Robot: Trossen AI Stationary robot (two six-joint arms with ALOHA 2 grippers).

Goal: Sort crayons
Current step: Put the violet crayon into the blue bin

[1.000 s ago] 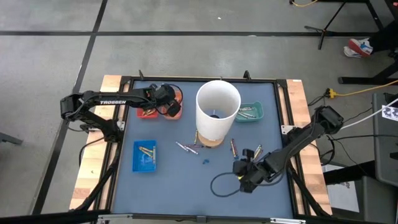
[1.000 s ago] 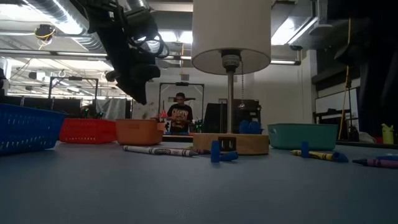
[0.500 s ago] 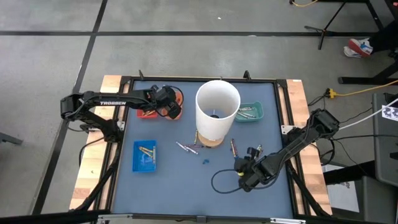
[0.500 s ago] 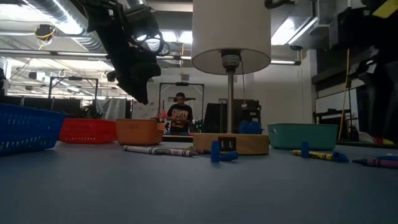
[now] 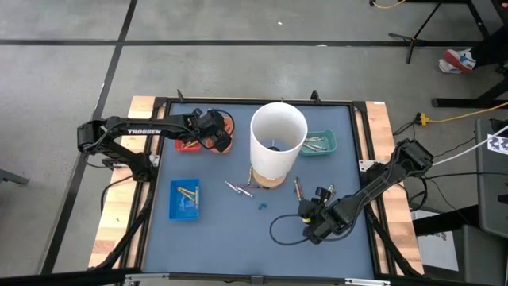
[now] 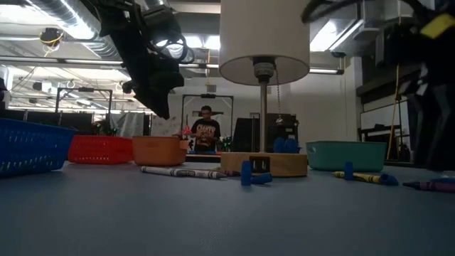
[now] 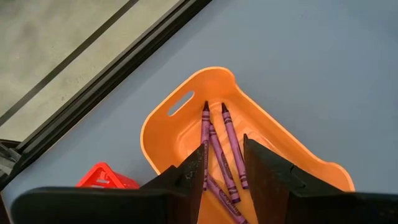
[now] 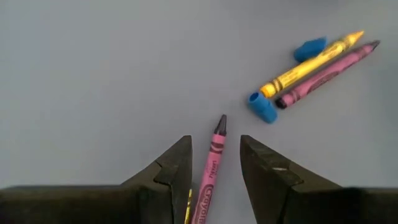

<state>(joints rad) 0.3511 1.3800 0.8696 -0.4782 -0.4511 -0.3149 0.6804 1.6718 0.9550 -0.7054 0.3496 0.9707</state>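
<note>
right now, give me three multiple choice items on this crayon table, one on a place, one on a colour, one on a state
1. Where does the left claw hover?
A. over the blue tray
B. over the orange tray
C. over the teal tray

2. What colour are the crayons in the orange tray?
A. yellow
B. grey
C. purple

3. How does the right claw stand?
A. open, a purple crayon on the mat between its fingers
B. shut, lifting a yellow crayon
C. shut, empty

Key: 1 B, the left wrist view looks straight down into that tray. 2 C, the purple crayons lie inside it. 3 A, the purple crayon lies in the gap between the fingers.
</note>
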